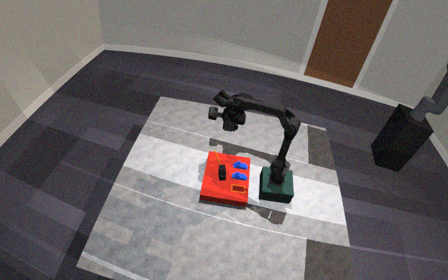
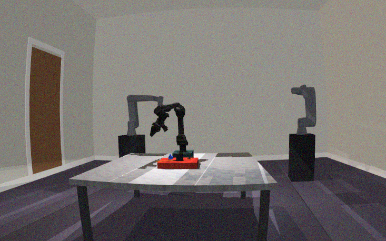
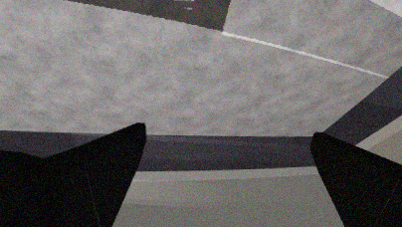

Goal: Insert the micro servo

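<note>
The loose servo is black and rests on the red deck, left of the two seated blue servos in the top view. Its orange cable runs toward the deck's back edge. I cannot tell which way its shaft points. The yellow-outlined pocket is empty, in front of the blue servos. My gripper is open and empty, high above the table behind the deck. The servo is out of the wrist view.
The arm's dark green base block stands right of the deck in the top view. The table's far edge and a corner show beyond my fingers in the wrist view. Grey arms on black pedestals stand beyond the table.
</note>
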Controlling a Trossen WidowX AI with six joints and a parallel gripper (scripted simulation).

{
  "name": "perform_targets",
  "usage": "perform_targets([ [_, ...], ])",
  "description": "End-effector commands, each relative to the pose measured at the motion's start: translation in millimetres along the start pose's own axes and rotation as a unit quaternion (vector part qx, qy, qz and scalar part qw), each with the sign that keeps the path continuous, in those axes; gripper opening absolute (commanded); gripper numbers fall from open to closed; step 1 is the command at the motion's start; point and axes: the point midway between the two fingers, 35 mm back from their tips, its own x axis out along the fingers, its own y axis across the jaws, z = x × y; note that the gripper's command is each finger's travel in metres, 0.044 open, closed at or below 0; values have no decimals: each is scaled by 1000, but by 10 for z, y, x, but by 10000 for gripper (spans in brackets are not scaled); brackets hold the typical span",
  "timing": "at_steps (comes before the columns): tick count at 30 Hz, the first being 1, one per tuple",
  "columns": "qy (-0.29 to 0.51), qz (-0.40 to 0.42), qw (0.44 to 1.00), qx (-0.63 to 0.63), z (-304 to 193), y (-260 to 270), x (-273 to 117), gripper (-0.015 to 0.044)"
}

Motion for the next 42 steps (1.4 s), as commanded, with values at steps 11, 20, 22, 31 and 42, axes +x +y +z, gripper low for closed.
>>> perform_targets([
  [11,-225,33,973,-26,1590,45,-57,440],
  [20,-290,68,954,-34,2098,164,-185,440],
  [22,-290,68,954,-34,2116,168,-157,440],
  [31,-290,68,954,-34,2248,197,26,440],
  [42,-290,68,954,-34,2326,218,144,440],
])
